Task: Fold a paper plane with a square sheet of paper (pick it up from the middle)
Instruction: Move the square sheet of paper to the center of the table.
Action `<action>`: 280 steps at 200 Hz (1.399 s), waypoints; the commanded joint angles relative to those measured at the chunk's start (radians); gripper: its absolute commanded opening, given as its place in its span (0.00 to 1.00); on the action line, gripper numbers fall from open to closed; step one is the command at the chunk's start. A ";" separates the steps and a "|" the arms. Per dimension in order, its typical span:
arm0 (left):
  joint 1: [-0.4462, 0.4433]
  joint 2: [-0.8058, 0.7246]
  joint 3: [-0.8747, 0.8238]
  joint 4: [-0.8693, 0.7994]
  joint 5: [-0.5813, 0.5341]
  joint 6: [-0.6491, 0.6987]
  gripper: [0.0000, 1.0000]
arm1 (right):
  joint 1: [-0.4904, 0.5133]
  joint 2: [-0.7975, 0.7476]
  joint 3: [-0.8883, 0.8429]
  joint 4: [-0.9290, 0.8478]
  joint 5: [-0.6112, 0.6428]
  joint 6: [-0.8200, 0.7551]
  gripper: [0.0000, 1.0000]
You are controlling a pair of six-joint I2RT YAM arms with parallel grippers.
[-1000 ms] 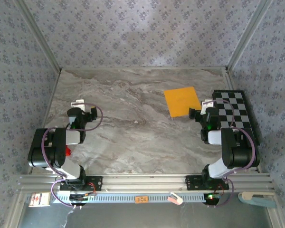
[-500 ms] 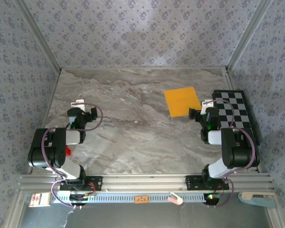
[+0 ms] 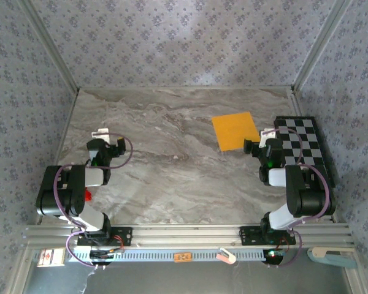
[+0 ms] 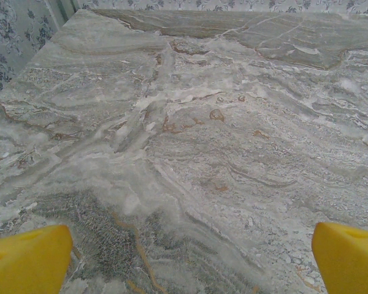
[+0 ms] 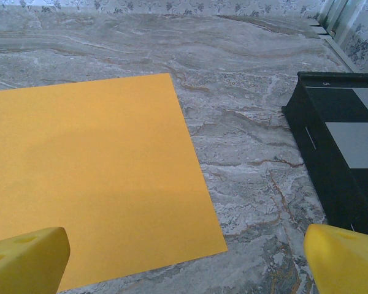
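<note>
Unmoved — arms tucked, L pincer, R pincer agape

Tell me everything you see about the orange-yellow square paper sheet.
The orange-yellow square paper sheet is thin, plain, flat and unfolded, without creases. It lies on the grey marble table, slightly turned, left of the black-and-white checkerboard and apart from it. The right gripper's yellow fingers stand open at its near edge.

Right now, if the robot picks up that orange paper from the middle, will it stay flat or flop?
Probably flop: the square sheet of paper looks very thin, lying flush on the marble table, so its corners would likely droop. It seems very light too. On that smooth surface it may slide when pushed rather than lift.
</note>
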 commanded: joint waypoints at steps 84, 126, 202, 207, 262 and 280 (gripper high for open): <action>0.000 -0.132 0.136 -0.302 0.090 0.049 1.00 | 0.039 -0.125 0.111 -0.269 -0.055 -0.057 1.00; -0.005 -0.258 0.260 -0.479 0.135 -0.089 1.00 | 0.126 -0.189 0.296 -0.538 0.031 0.003 1.00; -0.012 -0.157 0.502 -0.756 0.342 -0.458 1.00 | 0.170 0.219 0.888 -1.160 -0.033 0.420 1.00; -0.012 -0.147 0.507 -0.765 0.348 -0.464 1.00 | 0.170 0.246 0.912 -1.174 -0.048 0.429 1.00; -0.015 -0.042 0.566 -0.828 0.465 -0.485 1.00 | 0.154 0.485 1.127 -1.303 -0.103 0.469 1.00; -0.016 -0.027 0.572 -0.826 0.468 -0.503 1.00 | 0.147 0.548 1.184 -1.333 -0.097 0.479 1.00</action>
